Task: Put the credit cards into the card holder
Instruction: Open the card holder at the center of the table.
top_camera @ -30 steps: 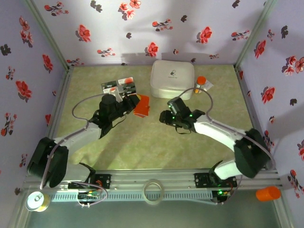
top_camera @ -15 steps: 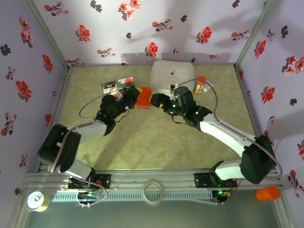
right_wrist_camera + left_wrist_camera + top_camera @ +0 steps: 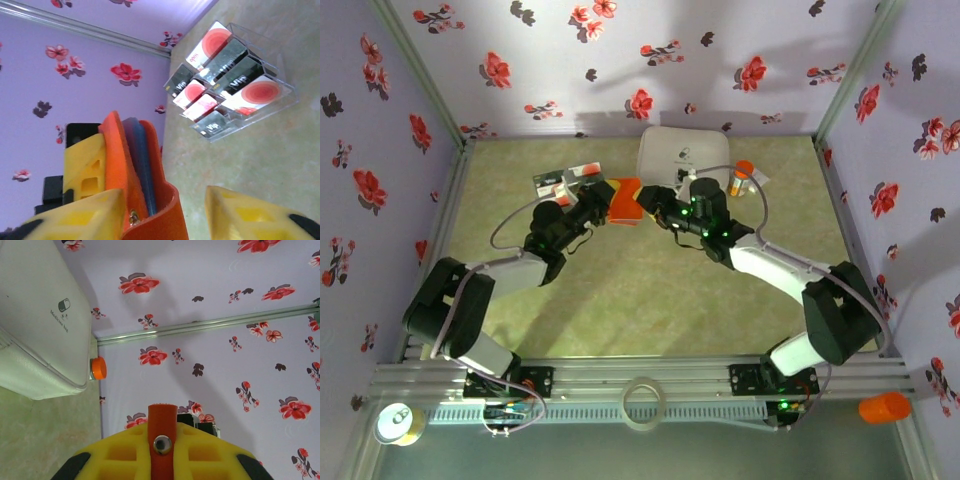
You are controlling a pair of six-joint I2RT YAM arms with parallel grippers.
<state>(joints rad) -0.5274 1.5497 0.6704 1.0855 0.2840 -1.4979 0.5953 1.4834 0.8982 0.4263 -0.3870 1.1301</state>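
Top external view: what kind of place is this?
Probably a lab data-collection cell: floral-print walls on a metal frame, a left arm and right arm bolted to a front rail, staged props such as the credit cards in a clear tray.

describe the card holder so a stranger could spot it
Find the big white box at the back of the green table. Just off its front left corner is the card holder: flat and bright orange, unlike the orange-capped pill bottle right of the box.
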